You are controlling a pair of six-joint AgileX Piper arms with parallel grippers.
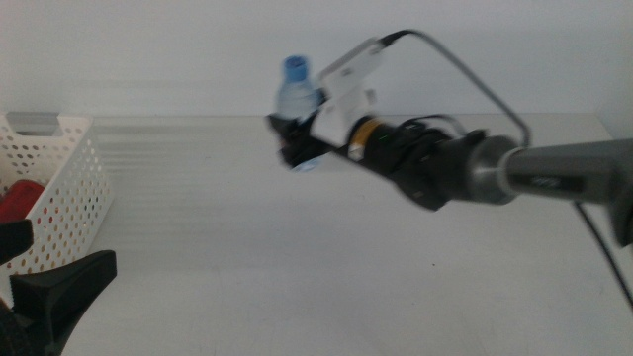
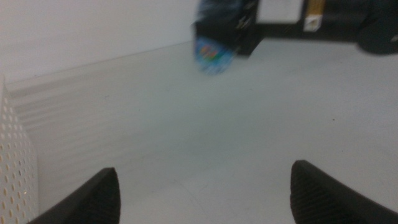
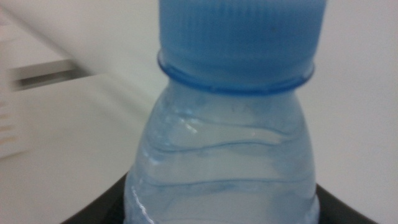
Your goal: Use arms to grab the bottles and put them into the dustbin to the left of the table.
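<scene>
Dustbin: white perforated basket at the table's left edge; a red can lies inside. Left gripper: raised near the dustbin, jaws spread wide, holding nothing. Table: bare white surface between dustbin and bottle. Water bottle: blue-capped, upright, raised above mid-table. Right gripper: clamped around the bottle's body, arm entering from right.
</scene>
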